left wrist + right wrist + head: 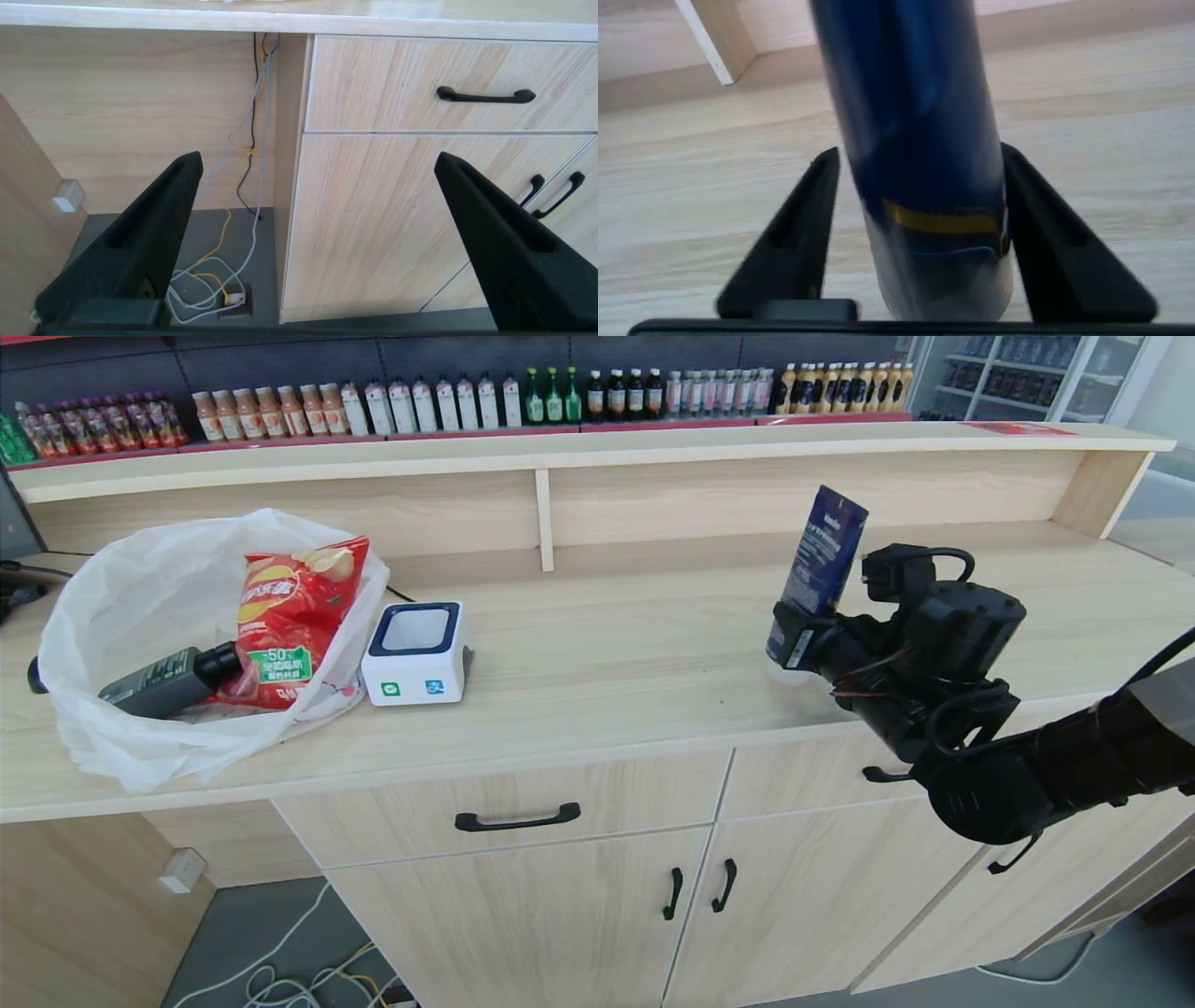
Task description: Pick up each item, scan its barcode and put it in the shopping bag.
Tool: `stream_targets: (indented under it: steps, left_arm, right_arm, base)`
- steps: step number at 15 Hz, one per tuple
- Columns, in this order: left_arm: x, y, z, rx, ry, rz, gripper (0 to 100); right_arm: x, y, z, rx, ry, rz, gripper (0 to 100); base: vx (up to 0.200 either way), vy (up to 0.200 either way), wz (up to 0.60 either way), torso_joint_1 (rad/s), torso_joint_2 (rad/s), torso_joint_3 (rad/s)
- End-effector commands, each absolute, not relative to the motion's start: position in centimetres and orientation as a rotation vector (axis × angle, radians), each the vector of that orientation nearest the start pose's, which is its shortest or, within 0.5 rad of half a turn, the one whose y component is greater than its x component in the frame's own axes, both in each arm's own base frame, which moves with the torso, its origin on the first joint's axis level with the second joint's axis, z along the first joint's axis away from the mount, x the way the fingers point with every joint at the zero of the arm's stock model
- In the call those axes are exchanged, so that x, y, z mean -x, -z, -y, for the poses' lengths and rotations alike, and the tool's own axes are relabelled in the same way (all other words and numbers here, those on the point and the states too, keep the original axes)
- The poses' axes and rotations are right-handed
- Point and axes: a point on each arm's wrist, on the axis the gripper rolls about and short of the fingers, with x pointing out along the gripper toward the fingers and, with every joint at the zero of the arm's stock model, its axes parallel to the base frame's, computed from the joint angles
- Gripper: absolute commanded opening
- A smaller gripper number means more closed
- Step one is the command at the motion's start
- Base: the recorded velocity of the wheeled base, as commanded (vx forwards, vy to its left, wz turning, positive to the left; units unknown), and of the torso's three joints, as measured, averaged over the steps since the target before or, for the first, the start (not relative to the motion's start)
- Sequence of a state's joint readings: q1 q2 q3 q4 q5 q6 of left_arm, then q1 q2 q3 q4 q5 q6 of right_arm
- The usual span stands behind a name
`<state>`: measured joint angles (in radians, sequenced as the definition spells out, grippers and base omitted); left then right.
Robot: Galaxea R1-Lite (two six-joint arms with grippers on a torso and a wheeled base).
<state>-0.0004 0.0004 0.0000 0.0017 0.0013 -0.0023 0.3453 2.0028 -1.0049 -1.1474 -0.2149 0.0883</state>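
Shopping bag of thin white plastic slumps open at the left end of the long pale wooden table, its mouth spread wide so items can be dropped in. Inside lie a red crisp packet and a dark grey bottle, which I judge already scanned. Just right of the bag sits a white box scanner with a blue-rimmed window, facing up to read a barcode passed over it.

Well to the right, the right end effector is closing on the lower part of a dark blue tube with a white cap, cap down and nearly upright. Whether the cap touches the table I cannot tell.

The left end effector hangs open below the table edge, facing the cabinet fronts, out of the way.
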Motion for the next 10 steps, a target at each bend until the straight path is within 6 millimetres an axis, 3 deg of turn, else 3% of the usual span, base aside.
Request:
stream_targets:
  steps: [1, 10]
  left_arm:
    - [2.3, -7.5, 0.0, 0.003, -0.002, -0.002, 100]
    - [2.3, -7.5, 0.0, 0.003, -0.002, -0.002, 100]
  right_arm:
    - [-36.4, -18.1, -12.6, -0.130, -0.138, 0.137, 0]
    - [-35.6, -19.6, -12.9, -0.136, -0.153, 0.169, 0]
  base:
    - [0.000, 0.000, 0.00, 0.000, 0.00, 0.000]
    - [0.000, 0.000, 0.00, 0.000, 0.00, 0.000]
